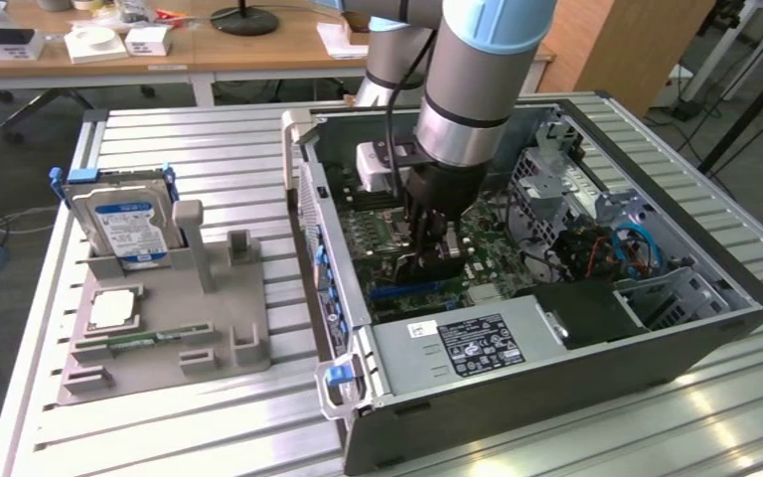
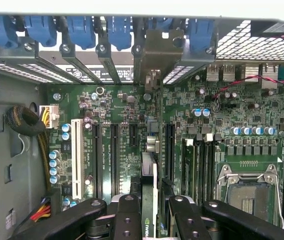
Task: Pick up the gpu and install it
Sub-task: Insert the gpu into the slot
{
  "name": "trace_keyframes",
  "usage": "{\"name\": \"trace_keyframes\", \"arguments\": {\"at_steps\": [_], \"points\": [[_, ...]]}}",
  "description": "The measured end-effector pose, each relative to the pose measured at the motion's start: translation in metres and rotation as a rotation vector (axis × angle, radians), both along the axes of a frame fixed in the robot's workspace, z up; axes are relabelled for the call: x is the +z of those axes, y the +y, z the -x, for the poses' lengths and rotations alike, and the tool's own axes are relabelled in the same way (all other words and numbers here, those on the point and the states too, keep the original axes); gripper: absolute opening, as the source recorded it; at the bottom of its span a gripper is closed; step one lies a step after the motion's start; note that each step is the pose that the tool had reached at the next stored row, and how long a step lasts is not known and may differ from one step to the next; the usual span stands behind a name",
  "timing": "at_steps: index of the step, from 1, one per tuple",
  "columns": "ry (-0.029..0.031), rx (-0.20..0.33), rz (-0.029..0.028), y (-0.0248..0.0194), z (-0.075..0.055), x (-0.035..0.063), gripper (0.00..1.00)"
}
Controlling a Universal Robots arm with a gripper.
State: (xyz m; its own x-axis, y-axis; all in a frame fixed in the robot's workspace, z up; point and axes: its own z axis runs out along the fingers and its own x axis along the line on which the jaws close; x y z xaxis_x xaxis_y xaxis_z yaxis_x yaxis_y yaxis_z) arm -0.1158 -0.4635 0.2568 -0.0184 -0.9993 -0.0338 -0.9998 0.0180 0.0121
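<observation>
On the exterior view's left, a grey holder tray (image 1: 170,338) sits on the slatted metal surface (image 1: 223,149). A silver hard drive (image 1: 123,224) with a blue-white label stands upright in the tray's rear slot, and a small square CPU chip (image 1: 114,306) lies flat in a recess nearer the front.

Towards the exterior view's right stands the open computer case (image 1: 528,298), lying on its side with the motherboard (image 2: 112,115) facing up. The arm (image 1: 481,79) reaches down into it, and the pincer (image 1: 435,260) is low over the board.

The pincer is closed narrowly on the gpu (image 2: 150,200), which is clamped between its fingers (image 2: 127,220). In the wrist view the card is seen edge-on, a thin upright slab running straight away from the camera between the two inner fingers, with its metal bracket (image 2: 159,55) at the far end, up against the case's rear slot openings beneath the row of blue latches (image 2: 117,30). Its long axis lies parallel to the black expansion slots (image 2: 114,155) and to the white slot (image 2: 76,157) beside them. Whether its lower edge is seated in a slot I cannot tell.

Inside the case, an empty CPU socket (image 2: 246,190) lies on the board beyond the memory slots (image 2: 199,170), and a labelled power supply (image 1: 481,343) occupies the near corner.
</observation>
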Motion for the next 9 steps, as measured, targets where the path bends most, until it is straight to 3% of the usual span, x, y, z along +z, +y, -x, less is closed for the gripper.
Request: {"name": "trace_keyframes", "arguments": {"at_steps": [9], "points": [[0.0001, -0.001, 0.0002, 0.0010, 0.0000, -0.0004, 0.26]]}}
